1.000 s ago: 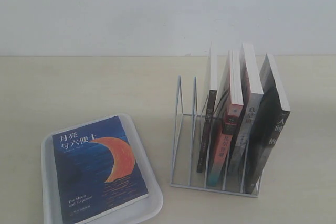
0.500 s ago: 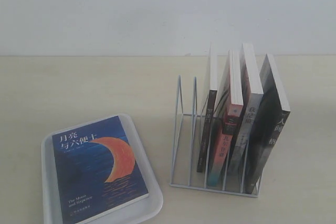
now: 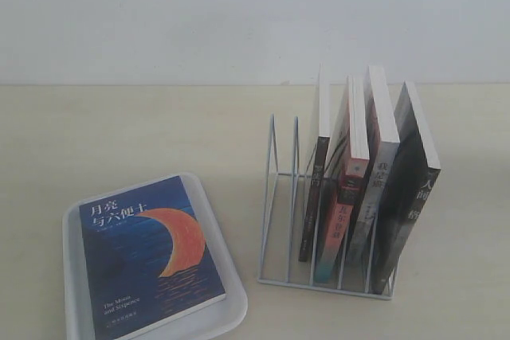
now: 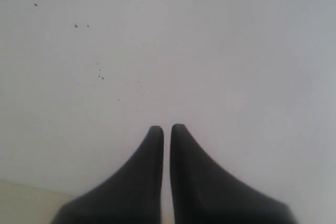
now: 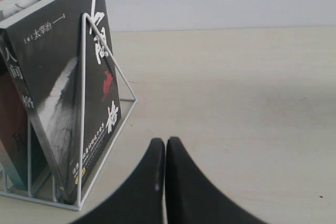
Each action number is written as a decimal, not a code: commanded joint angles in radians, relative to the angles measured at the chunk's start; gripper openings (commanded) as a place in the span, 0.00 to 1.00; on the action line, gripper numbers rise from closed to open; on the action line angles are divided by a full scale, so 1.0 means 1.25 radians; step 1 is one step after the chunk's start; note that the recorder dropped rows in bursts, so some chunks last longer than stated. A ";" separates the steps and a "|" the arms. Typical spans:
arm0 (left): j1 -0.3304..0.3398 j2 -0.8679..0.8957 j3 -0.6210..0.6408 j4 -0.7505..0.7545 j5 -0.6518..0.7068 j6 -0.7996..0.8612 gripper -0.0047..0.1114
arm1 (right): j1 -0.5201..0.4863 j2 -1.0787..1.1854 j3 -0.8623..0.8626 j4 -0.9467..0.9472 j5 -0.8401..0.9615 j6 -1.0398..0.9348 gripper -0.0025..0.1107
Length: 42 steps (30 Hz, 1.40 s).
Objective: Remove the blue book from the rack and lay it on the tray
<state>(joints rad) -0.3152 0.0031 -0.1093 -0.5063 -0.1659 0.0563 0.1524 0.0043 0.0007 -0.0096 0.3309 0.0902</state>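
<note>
I am seeing the blue book (image 3: 151, 256) lying flat on the tray (image 3: 73, 292), cover up, with the orange moon showing. It is filling most of the tray, and its near right corner is sitting inside the rim. The tray is resting on the table (image 3: 119, 133), left of the rack (image 3: 327, 287) and apart from it.

The rack is standing upright and holding four books, all packed into its right-hand slots. The leftmost slot is showing only bare rods. The black book (image 3: 410, 189) is leaning in the rightmost slot.

Neither arm is showing in the exterior view. Through the right wrist camera I am watching the right gripper (image 5: 165, 142) hanging over bare table with its fingers (image 5: 152, 161) pressed together and nothing between them. It is sitting well clear of the rack's end rod and the black book, touching neither.

Through the left wrist camera the left gripper (image 4: 166, 129) is pointing at a pale blank surface, possibly the wall; I cannot tell for sure. Its fingers are clenched too, with only a thin slit between the tips, and they are gripping nothing.
</note>
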 commanded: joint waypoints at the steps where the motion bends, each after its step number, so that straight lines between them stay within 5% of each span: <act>1: 0.031 -0.002 0.005 -0.001 0.070 0.020 0.08 | -0.002 -0.003 -0.001 -0.003 -0.005 0.001 0.02; 6: 0.065 -0.002 0.011 0.050 0.147 0.161 0.08 | -0.002 -0.003 -0.001 -0.003 -0.005 0.001 0.02; 12: 0.101 -0.002 0.087 0.050 0.060 0.232 0.08 | -0.002 -0.003 -0.001 -0.003 -0.005 0.001 0.02; 16: 0.139 -0.002 0.087 0.050 0.133 0.367 0.08 | -0.002 -0.003 -0.001 -0.003 -0.005 0.001 0.02; 24: 0.184 -0.002 0.087 0.056 0.364 0.374 0.08 | -0.002 -0.003 -0.001 -0.001 -0.005 0.001 0.02; 34: 0.188 -0.002 0.087 0.064 0.405 0.242 0.08 | -0.002 -0.003 -0.001 -0.001 -0.005 0.001 0.02; 38: 0.188 -0.002 0.087 0.313 0.402 -0.045 0.08 | -0.002 -0.003 -0.001 -0.001 -0.007 0.001 0.02; 42: 0.188 -0.002 0.087 0.313 0.400 -0.050 0.08 | -0.002 -0.003 -0.001 -0.001 -0.007 0.001 0.02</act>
<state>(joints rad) -0.0814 0.0031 -0.0032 -0.1358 0.3387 0.0262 0.1524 0.0043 0.0007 -0.0096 0.3309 0.0902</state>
